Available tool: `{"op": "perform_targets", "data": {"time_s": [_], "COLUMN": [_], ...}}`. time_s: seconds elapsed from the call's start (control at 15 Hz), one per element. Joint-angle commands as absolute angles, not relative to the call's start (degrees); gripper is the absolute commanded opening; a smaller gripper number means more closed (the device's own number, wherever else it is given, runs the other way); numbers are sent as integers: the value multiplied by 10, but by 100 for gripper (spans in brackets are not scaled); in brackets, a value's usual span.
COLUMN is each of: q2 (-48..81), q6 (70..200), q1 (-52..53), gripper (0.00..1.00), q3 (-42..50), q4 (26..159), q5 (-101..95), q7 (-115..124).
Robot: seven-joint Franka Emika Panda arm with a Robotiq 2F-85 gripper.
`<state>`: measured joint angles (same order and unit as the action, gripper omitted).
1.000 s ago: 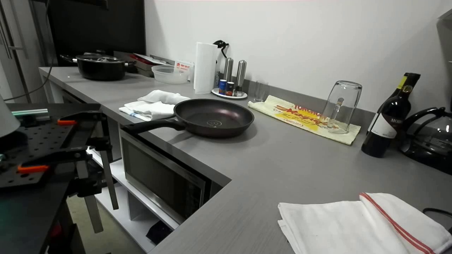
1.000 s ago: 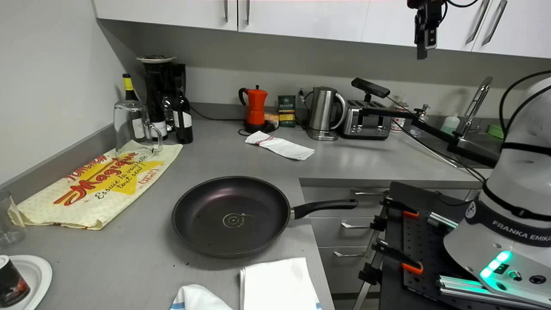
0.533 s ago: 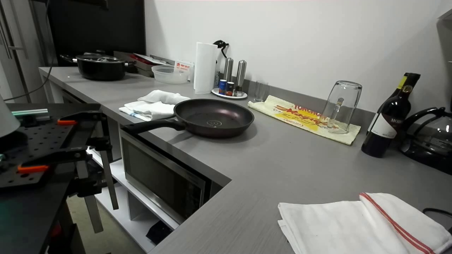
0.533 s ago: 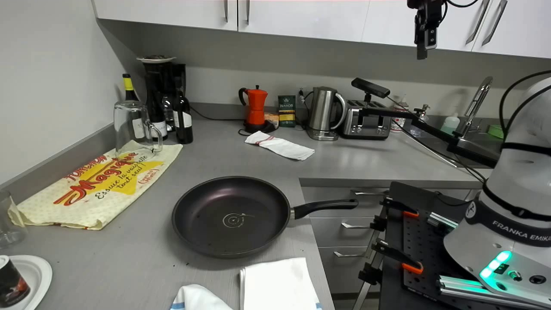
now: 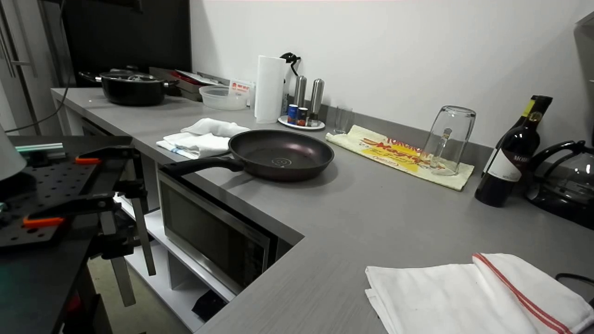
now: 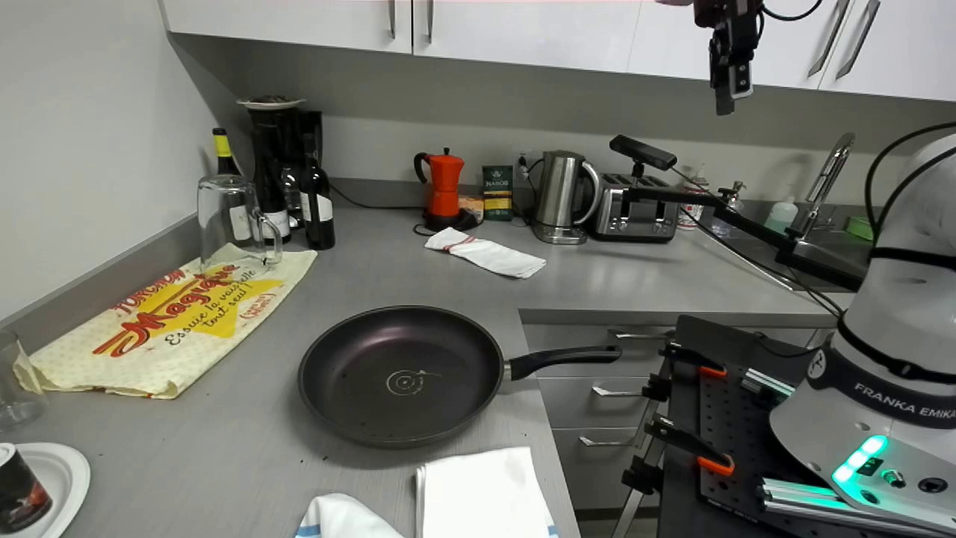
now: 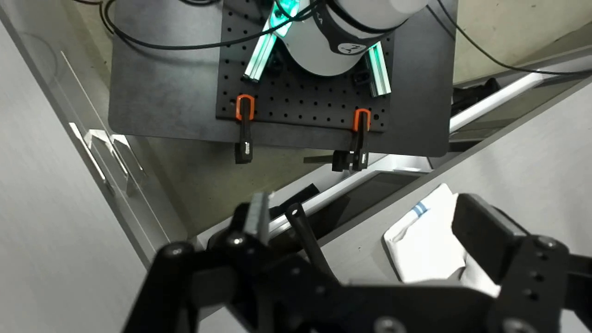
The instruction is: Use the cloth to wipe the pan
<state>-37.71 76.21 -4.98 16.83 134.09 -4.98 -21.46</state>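
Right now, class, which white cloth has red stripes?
The white cloth nearest the moka pot; the white fabric beside the pan shows blue stripes instead.

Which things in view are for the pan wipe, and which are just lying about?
For the job:
frying pan
blue-striped white cloth, probably, as nearest the pan
fingers, open

Just lying about:
red-striped white cloth
yellow-printed dish towel
glass mug
wine bottles
red moka pot
steel kettle
toaster
paper towel roll
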Motion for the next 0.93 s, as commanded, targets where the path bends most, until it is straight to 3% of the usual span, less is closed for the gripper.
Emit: {"op": "perform_targets", "data": {"time_s": [0.0,0.87], "q2": [-326,-4], "q6": [767,939], "q1": [-29,56], "gripper": [100,100], "q3": [135,-12], "q4": [1347,1275], "q5": [-17,125], "q7": [-191,-153]}}
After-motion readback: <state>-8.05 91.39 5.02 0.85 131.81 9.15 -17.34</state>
